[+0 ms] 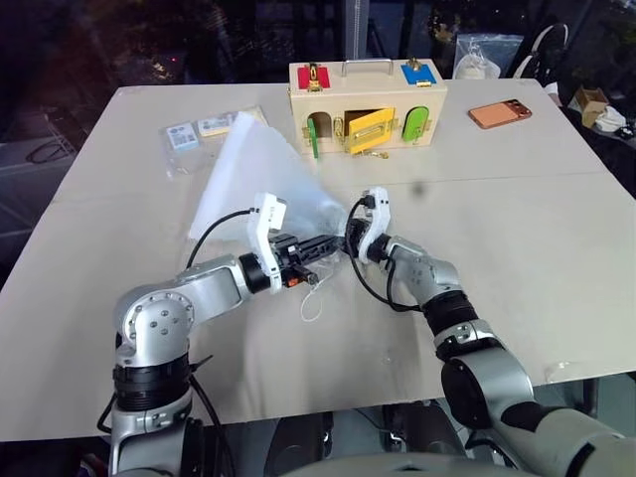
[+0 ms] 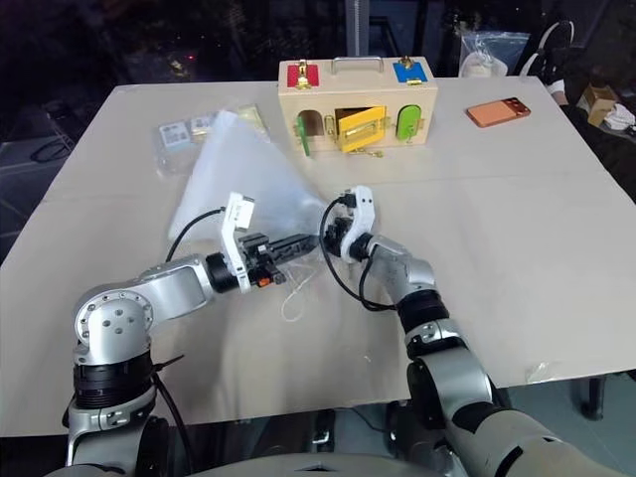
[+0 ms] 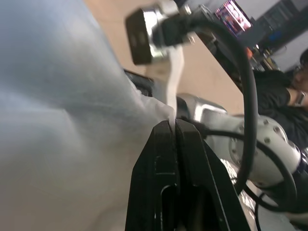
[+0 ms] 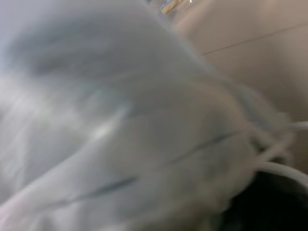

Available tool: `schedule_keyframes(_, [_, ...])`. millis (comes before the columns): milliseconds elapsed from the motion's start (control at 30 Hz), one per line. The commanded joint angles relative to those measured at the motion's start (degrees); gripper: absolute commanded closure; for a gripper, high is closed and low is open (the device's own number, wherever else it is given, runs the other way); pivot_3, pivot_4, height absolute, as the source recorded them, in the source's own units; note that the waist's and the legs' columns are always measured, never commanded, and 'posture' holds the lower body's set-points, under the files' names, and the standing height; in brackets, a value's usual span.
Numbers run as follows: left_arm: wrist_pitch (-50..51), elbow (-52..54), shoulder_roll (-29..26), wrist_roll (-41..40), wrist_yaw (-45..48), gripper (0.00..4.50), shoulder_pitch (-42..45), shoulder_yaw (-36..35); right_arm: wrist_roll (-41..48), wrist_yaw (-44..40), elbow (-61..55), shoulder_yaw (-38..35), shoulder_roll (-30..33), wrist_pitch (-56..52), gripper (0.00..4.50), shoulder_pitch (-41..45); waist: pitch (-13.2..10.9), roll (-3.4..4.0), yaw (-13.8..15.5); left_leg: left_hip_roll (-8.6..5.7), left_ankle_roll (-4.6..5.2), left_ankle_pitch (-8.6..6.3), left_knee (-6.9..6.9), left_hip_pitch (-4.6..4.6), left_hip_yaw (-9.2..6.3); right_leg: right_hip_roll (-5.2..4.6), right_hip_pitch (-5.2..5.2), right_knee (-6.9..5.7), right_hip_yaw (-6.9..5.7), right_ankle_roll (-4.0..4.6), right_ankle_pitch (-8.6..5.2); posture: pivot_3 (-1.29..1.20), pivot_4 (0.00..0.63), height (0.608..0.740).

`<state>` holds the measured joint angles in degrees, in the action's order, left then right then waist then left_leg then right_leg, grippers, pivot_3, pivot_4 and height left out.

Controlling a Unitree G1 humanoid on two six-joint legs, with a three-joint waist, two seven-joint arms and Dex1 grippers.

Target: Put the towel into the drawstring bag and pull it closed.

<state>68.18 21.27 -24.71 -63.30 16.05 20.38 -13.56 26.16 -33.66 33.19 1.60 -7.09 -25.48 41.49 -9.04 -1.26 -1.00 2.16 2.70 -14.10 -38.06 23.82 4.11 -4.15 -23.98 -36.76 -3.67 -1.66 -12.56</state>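
The white, semi-translucent drawstring bag (image 1: pixel 260 169) is fanning out across the table (image 1: pixel 517 238); the left gripper (image 3: pixel 174 126) is pinching its mouth, while the right gripper's jaw state cannot be told.

The bag (image 1: pixel 260 171) is white, thin and a bit see-through. It is stretched out like a cone over the table, wide at the far left and narrow at the near end. A thin white cord (image 1: pixel 314 295) hangs from its near end.
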Motion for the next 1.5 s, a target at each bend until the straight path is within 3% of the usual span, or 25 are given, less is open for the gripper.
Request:
schedule_keyframes(33, [-1.4, -1.4, -1.3, -1.5, -0.3, 4.50, 1.1, -3.5, -0.2, -3.6, -10.2, 3.3, 2.2, -4.0, 1.29, -4.2, 0.0, 0.00, 0.0, 0.01, 0.00, 0.00, 0.02, 0.00, -0.01, 0.01, 0.00, 0.00, -0.01, 0.00, 0.00, 0.00, 0.150, 0.740])
schedule_keyframes(267, [-1.3, -4.9, -3.6, -2.1, 0.7, 4.50, 2.1, -5.6, -1.1, -2.3, -22.1, 5.7, 8.1, -10.6, 1.29, -10.1, 0.0, 0.00, 0.2, -0.04, 0.00, 0.00, 0.00, 0.02, 0.00, 0.00, 0.01, 0.04, -0.06, -0.01, -0.01, 0.00, 0.150, 0.740])
schedule_keyframes(433, [-0.9, -4.7, -4.0, -2.8, 1.1, 4.50, 1.7, -5.7, -3.1, 0.2, -20.4, 6.2, 6.2, -9.1, 1.29, -9.4, 0.0, 0.00, 0.0, 0.01, -0.04, 0.02, 0.02, -0.03, -0.03, 0.07, 0.00, 0.01, -0.05, 0.00, -0.01, 0.00, 0.150, 0.740])
schedule_keyframes(667, [-0.5, -2.8, -2.9, -4.6, -0.4, 4.50, 1.3, -4.6, -5.6, -1.3, -5.2, 5.6, -2.2, 1.8, 4.46, -0.5, 0.0, -0.01, -0.1, 0.01, -0.07, 0.05, 0.05, -0.02, -0.01, 0.12, -0.04, 0.00, -0.03, 0.00, -0.01, 0.00, 0.150, 0.740])
schedule_keyframes(700, [-0.5, -2.5, -2.7, -4.8, -0.6, 4.50, 1.1, -4.4, -5.5, -2.4, -2.6, 5.3, -3.3, 3.1, 4.49, 1.2, 0.0, 0.00, 0.0, 0.00, -0.07, 0.05, 0.05, -0.01, -0.01, 0.12, -0.04, 0.01, -0.03, -0.01, 0.00, 0.00, 0.150, 0.740])
schedule_keyframes(900, [-1.3, -1.7, -2.7, -5.1, -1.2, 4.50, 0.0, -4.4, -6.8, -8.9, 7.3, 7.1, -4.9, 8.7, 4.49, 4.6, 0.0, -0.02, 0.0, -0.04, -0.07, 0.05, 0.04, 0.02, 0.01, 0.06, -0.02, 0.05, -0.02, -0.01, 0.00, 0.00, 0.150, 0.740])
schedule_keyframes(1033, [-2.0, -2.9, -3.6, -4.6, -0.6, 4.50, -0.1, -5.2, -7.2, -10.8, 3.3, 7.3, -2.0, 10.3, 4.49, 1.3, 0.0, -0.01, 0.0, 0.01, -0.08, 0.05, 0.06, -0.01, -0.03, 0.04, -0.03, 0.00, -0.04, 0.00, 0.00, 0.00, 0.150, 0.740])
schedule_keyframes(1100, [-2.4, -3.6, -4.1, -3.8, 0.1, 4.50, -0.3, -4.9, -7.2, -11.6, -0.4, 7.3, -0.5, 10.3, 3.57, -0.6, 0.0, -0.01, 0.0, 0.02, -0.09, 0.05, 0.07, -0.01, -0.04, 0.02, -0.04, -0.01, -0.05, 0.00, 0.00, 0.00, 0.150, 0.740])
schedule_keyframes(1133, [-2.6, -3.9, -4.4, -3.5, 0.4, 4.50, -0.4, -4.8, -8.0, -11.5, -2.6, 7.9, 0.4, 10.0, 3.36, -1.5, 0.0, -0.01, 0.1, 0.02, -0.10, 0.05, 0.08, -0.01, -0.04, 0.01, -0.04, -0.01, -0.05, 0.00, 0.00, 0.00, 0.150, 0.740])
schedule_keyframes(1233, [-4.8, -6.2, -5.1, -2.3, 1.9, 4.50, 0.1, -5.9, -12.1, -10.9, -12.0, 11.4, 4.9, 9.6, 1.94, -5.5, 0.0, 0.01, 0.2, 0.00, -0.10, 0.05, 0.08, 0.02, -0.03, 0.00, -0.04, 0.02, -0.06, 0.00, 0.00, 0.00, 0.150, 0.740])
schedule_keyframes(1400, [-6.7, -12.1, -9.2, 1.1, 7.2, 4.50, 1.0, -5.9, -15.9, -8.6, -24.7, 12.9, 12.2, 6.5, 1.94, -8.9, 0.0, 0.01, 0.1, -0.03, -0.10, 0.05, 0.07, 0.02, 0.00, 0.00, -0.06, 0.04, -0.06, 0.00, -0.01, 0.00, 0.150, 0.740])
schedule_keyframes(1500, [-7.4, -13.8, -10.7, 2.5, 9.9, 4.50, 1.7, -5.6, -17.4, -4.3, -26.2, 11.7, 12.9, 5.2, 1.94, -8.3, 0.0, 0.00, 0.0, 0.00, -0.20, 0.11, 0.17, -0.02, 0.00, 0.08, -0.13, 0.00, -0.11, 0.01, -0.02, 0.00, 0.150, 0.740])
